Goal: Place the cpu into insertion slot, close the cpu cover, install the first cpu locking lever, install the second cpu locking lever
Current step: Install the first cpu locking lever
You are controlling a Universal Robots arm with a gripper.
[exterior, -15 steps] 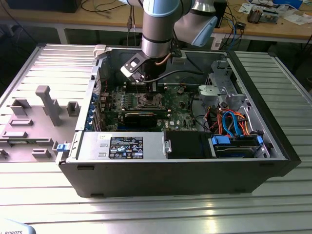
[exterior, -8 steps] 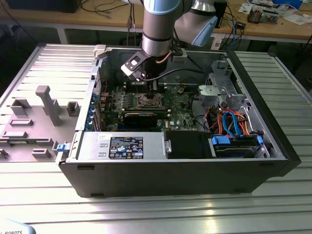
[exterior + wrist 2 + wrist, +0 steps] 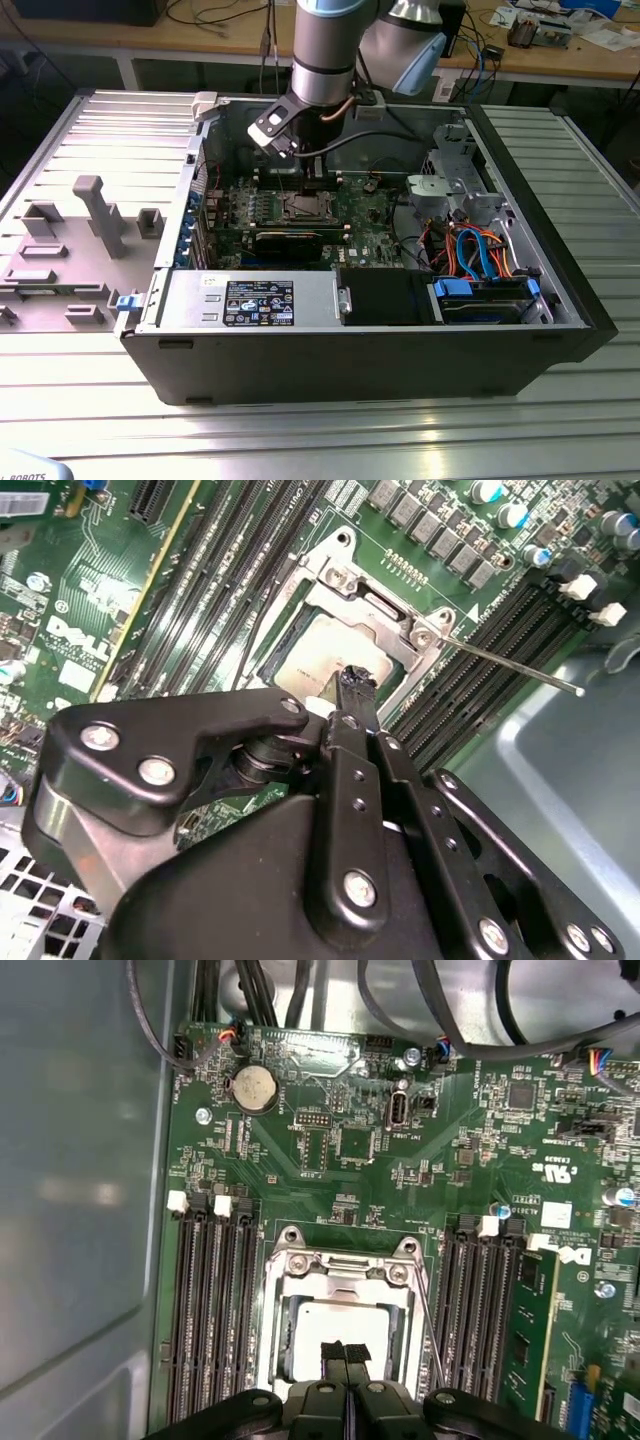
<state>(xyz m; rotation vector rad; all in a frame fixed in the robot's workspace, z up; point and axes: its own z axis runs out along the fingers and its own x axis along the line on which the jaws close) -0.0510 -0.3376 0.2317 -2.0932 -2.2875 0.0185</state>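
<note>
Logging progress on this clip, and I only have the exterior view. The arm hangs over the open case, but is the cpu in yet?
Observer: Yes. In the first wrist view the cpu lies flat inside the cover's cut-out.
Operator: And the pincer?
Observer: The pincer is shut, with its tips together right over the cpu's edge.
Operator: Are the levers locked?
Observer: At least one isn't. In the second wrist view a thin lever juts out from the cover's corner, and its end is free.
</note>
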